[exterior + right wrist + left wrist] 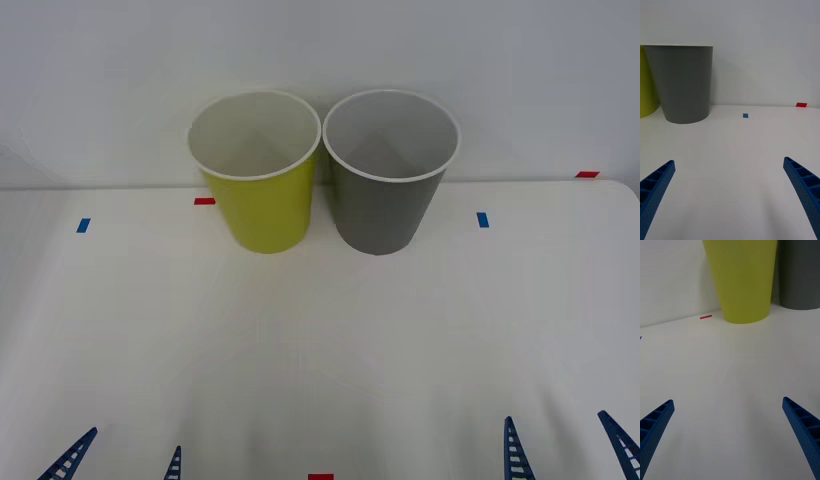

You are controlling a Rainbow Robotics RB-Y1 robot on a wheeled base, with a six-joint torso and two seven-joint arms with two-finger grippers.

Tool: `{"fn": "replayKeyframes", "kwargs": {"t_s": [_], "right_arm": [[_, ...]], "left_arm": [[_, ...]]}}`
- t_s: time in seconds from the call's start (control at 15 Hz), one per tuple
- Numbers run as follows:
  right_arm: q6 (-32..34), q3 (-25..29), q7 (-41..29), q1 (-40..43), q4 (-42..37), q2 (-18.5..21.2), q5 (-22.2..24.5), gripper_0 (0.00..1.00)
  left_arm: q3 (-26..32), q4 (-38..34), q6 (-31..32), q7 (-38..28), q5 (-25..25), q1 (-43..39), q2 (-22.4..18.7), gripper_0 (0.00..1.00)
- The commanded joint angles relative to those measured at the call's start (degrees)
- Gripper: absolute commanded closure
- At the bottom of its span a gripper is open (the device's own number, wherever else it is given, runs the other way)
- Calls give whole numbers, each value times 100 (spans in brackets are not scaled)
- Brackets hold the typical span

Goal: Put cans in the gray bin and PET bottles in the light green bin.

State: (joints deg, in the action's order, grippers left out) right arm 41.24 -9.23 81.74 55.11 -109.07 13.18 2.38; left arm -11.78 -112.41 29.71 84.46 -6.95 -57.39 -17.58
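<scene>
The light green bin [262, 180] and the gray bin [388, 175] stand side by side at the back of the white table, both upright with pale insides showing nothing in them. No cans or PET bottles are in view. My left gripper [122, 460] is open at the front left edge of the table, facing the light green bin [743, 277]. My right gripper [568, 448] is open at the front right, with the gray bin [683, 82] well ahead of it. Nothing lies between either pair of fingers.
Small blue tape marks [83, 225] [483, 219] and red tape marks [204, 201] [587, 174] dot the white table [320, 360]. A white wall rises right behind the bins. The table's right corner curves off near the far red mark.
</scene>
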Motion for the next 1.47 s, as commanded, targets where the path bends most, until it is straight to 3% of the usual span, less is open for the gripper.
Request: {"fn": "replayKeyframes", "kwargs": {"t_s": [0.07,1.47], "right_arm": [[-2,0,0,0,0,0,-1,0],[-2,0,0,0,0,0,-1,0]], "left_arm": [[0,0,0,0,0,0,0,0],[0,0,0,0,0,0,0,0]]}}
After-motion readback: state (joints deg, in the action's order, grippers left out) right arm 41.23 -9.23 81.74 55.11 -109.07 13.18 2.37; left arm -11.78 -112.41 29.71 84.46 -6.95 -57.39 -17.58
